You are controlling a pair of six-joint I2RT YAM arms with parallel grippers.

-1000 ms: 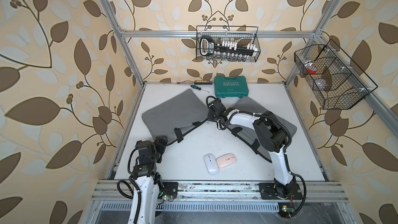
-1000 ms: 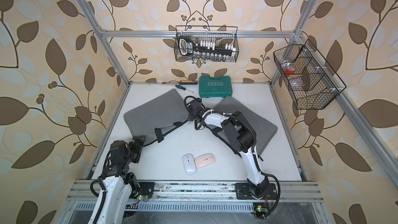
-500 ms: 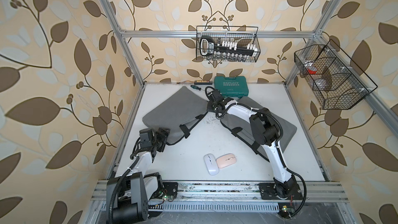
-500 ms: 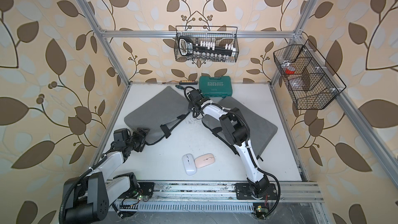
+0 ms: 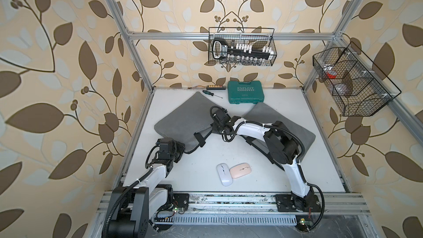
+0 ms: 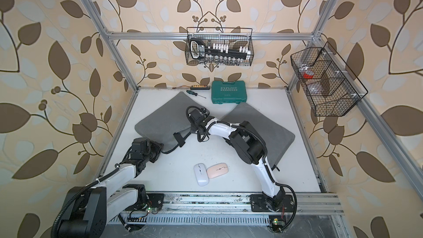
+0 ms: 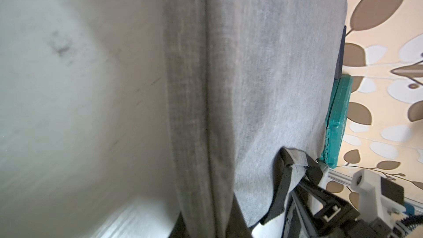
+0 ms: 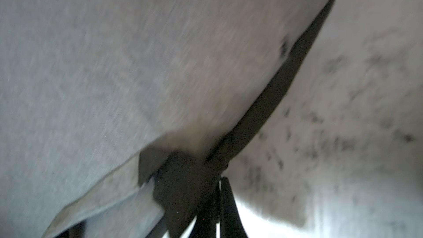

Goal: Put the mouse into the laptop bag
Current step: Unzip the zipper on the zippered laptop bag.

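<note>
A white mouse (image 5: pixel 224 174) and a pink mouse (image 5: pixel 240 170) lie side by side near the table's front, both free, as both top views show. The grey laptop bag (image 5: pixel 183 120) lies flat at the left rear. My left gripper (image 5: pixel 180 147) is at its near corner; in the left wrist view the grey hem runs between the jaws (image 7: pixel 206 225), shut on it. My right gripper (image 5: pixel 216 129) is at the bag's right corner, fingers together (image 8: pixel 217 193) on the dark strap end. The bag's black strap (image 5: pixel 199 139) hangs between the two grippers.
A second grey bag (image 5: pixel 270 115) lies under the right arm. A green tool case (image 5: pixel 245 92), a screwdriver (image 5: pixel 211 93) and a bit holder (image 5: pixel 215 87) sit along the back wall. Wire baskets hang on the back wall (image 5: pixel 241 50) and right wall (image 5: pixel 350 81).
The left arm reached from the front left corner to the bag's near corner and its jaws closed on the hem. The right gripper shifted along the bag's right corner, still shut.
</note>
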